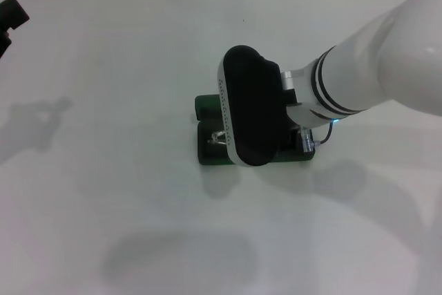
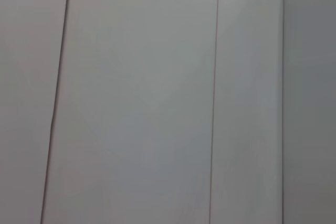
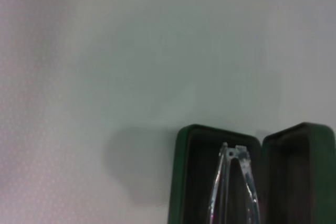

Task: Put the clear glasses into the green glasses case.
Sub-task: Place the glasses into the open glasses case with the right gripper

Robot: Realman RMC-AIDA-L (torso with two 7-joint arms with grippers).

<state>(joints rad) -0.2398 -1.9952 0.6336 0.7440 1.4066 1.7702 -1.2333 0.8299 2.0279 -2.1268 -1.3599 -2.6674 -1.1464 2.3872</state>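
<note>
Glasses of fully transparent, colourless plastic lie or hang over one half of the dark green, hard-shelled, round-cornered glasses case, which stands open on a plain white table. The right wrist view shows their thin clear arms converging inside that dark compartment; whether they rest on its floor cannot be told. In the head view the right arm's white wrist with its black oval cover hangs directly over the case and hides the right gripper, so it cannot be told whether it is apart, together, or clamped on the frame. The left gripper sits parked at the table's far left edge, its state unreadable too.

Judging by looks, the glasses are very light, slick, and springy, with thin arms that could flex or snap. The sturdier front frame seems the safest place to grip.
</note>
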